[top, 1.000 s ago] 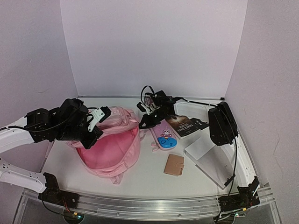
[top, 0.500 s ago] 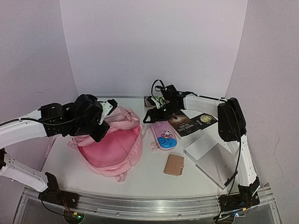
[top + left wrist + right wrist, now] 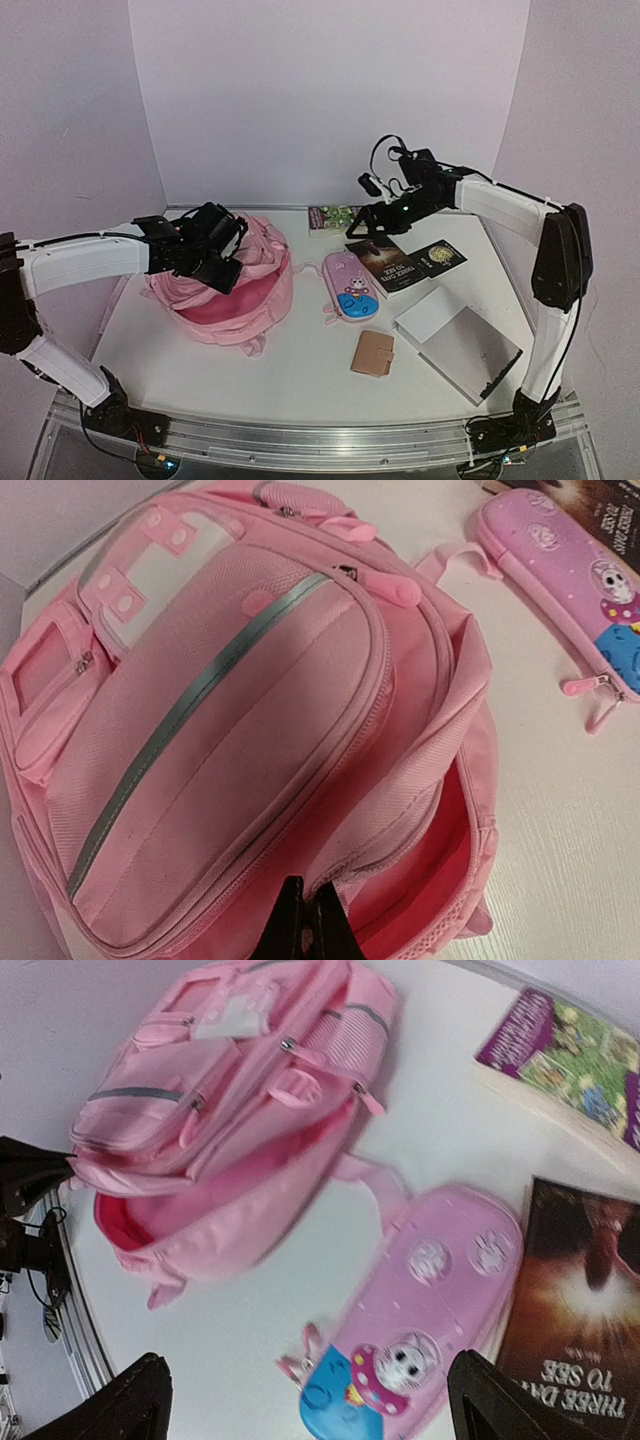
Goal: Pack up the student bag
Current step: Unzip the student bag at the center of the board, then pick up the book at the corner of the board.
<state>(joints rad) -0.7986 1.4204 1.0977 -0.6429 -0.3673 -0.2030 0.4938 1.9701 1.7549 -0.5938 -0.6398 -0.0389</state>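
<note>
The student bag (image 3: 228, 295), a big soft pink backpack, lies at the left of the table with its main opening gaping toward the front right. My left gripper (image 3: 233, 243) is shut on the fabric rim of that opening; in the left wrist view its black tips (image 3: 305, 925) pinch the edge next to the red lining of the student bag (image 3: 230, 730). My right gripper (image 3: 364, 228) hangs open in the air at the back, holding nothing. In its own view the right gripper (image 3: 310, 1390) is spread above the pink pencil case (image 3: 430, 1320), with the student bag (image 3: 220, 1130) to the left.
A pink oval pencil case (image 3: 350, 287) lies just right of the bag. Behind it are a dark book (image 3: 392, 266), a green and purple book (image 3: 333, 217) and a small black booklet (image 3: 439, 256). A brown wallet (image 3: 372, 352) and a grey laptop (image 3: 458, 342) lie nearer the front.
My right gripper has let go of the bag's edge, opened wide and risen up and to the right. The left arm has reached further back, still pinching the bag's rim.
</note>
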